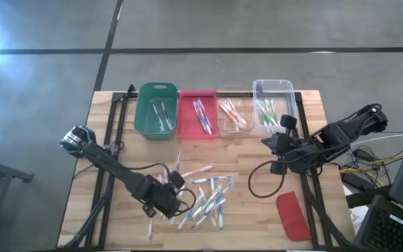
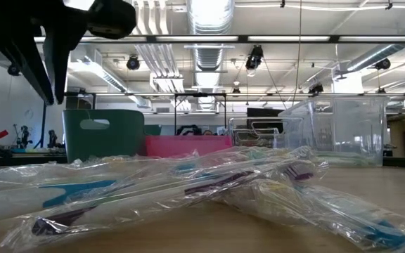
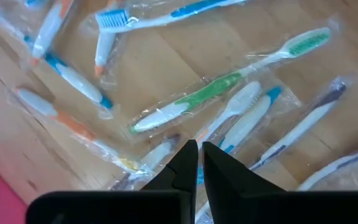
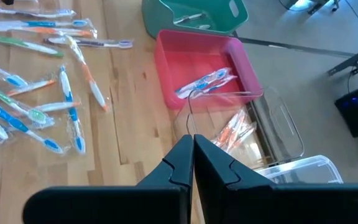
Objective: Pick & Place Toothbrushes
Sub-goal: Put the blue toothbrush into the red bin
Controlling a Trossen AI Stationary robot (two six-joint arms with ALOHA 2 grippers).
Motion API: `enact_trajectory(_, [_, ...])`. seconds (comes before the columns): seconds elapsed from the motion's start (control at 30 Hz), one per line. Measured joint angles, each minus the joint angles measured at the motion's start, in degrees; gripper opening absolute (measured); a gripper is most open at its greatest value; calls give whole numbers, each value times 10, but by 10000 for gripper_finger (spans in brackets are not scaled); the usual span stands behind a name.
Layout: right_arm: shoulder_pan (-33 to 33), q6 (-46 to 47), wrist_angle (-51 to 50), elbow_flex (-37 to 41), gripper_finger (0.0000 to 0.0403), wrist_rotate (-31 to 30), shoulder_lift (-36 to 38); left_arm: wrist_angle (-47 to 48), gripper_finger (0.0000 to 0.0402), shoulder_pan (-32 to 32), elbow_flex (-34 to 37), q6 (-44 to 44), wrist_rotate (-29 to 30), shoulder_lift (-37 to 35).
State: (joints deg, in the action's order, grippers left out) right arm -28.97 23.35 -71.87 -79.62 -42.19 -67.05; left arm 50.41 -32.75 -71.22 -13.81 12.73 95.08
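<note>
**Left gripper low over the toothbrush pile**

Lots of things are hard to see here. In the low view the toothbrushes (image 2: 188, 186) are a blurry heap of shiny wrap, and the left arm is only a dark shape at the top corner. In the left wrist view the fingers (image 3: 182, 168) hide what is under their tips, so you cannot tell if they pinch a toothbrush. No words or labels can be read on any wrapper.

The toothbrushes (image 1: 205, 196) lie loose in a pile near the front edge of the table (image 1: 243, 234), close to the middle. Each one is thin with a pale handle and sits in a clear bag. Some have green parts, some blue, some orange, some grey.

More brushes lie in four bins along the back edge: a green bin (image 1: 155, 112), a pink bin (image 1: 197, 114), a low clear bin (image 1: 232, 115) and a tall clear bin (image 1: 274, 105).

The left gripper (image 1: 168, 198) sits at the left side of the pile, its fingers almost together.

The right gripper (image 1: 280, 145) waits near the right edge, squeezed closed with nothing in it. A red lid (image 1: 292, 215) lies at the front right corner
</note>
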Motion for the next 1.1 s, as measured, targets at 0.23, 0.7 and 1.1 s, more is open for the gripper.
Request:
enact_trajectory(0.23, [0, 0, 0, 2, 8, 0, 0, 0, 46, 0, 1, 29, -3, 9])
enact_trajectory(0.7, [0, 0, 0, 2, 8, 0, 0, 2, 99, 2, 14, -40, 7, 9])
enact_trajectory(1.1, [0, -4, 0, 2, 8, 0, 0, -39, 99, 3, 72, -41, 7, 9])
